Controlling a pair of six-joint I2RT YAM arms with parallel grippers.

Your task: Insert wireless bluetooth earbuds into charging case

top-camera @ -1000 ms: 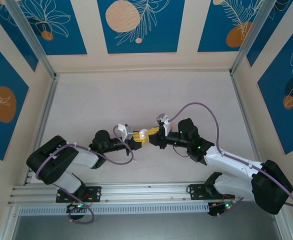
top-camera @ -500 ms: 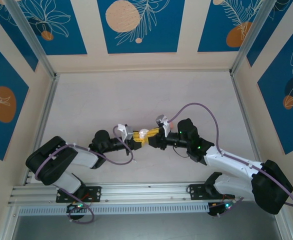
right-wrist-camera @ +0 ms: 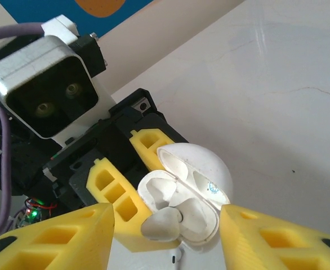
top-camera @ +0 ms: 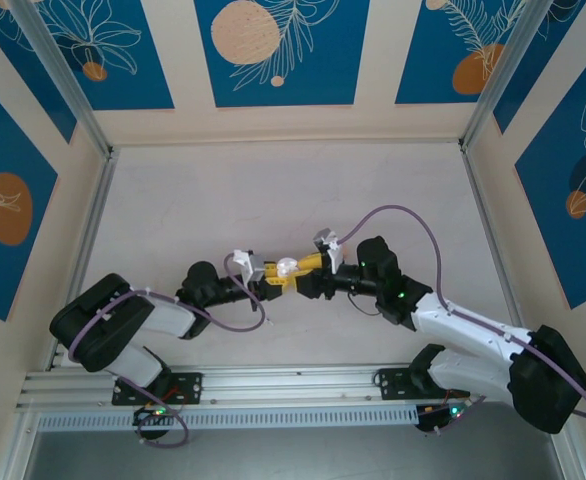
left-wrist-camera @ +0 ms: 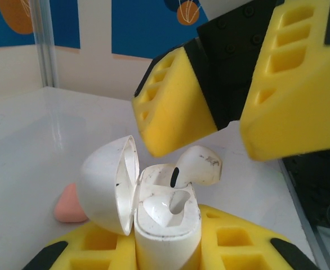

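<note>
My left gripper (top-camera: 270, 276) (left-wrist-camera: 165, 254) is shut on a white charging case (left-wrist-camera: 166, 225) (right-wrist-camera: 194, 216) (top-camera: 288, 266) and holds it upright off the table. The case's lid (left-wrist-camera: 106, 183) (right-wrist-camera: 201, 169) is swung open. One white earbud (left-wrist-camera: 201, 165) (right-wrist-camera: 164, 224) rests tilted on the case's rim, sticking out above a slot. The other slot (left-wrist-camera: 182, 203) looks bare. My right gripper (top-camera: 309, 264) (right-wrist-camera: 170, 242) (left-wrist-camera: 228, 121) hovers just over the case. It is open, its yellow fingers (right-wrist-camera: 58, 236) spread on either side of the earbud and not touching it.
A small salmon-pink piece (left-wrist-camera: 68, 203) lies on the white table (top-camera: 223, 200) behind the lid; I cannot tell what it is. Aluminium rails (top-camera: 83, 240) and patterned walls (top-camera: 273, 50) fence the table. Both arms meet near the table's middle.
The right wrist has shifted only a little, and its yellow fingers now show more clearly beside the case. The left arm has barely moved.
</note>
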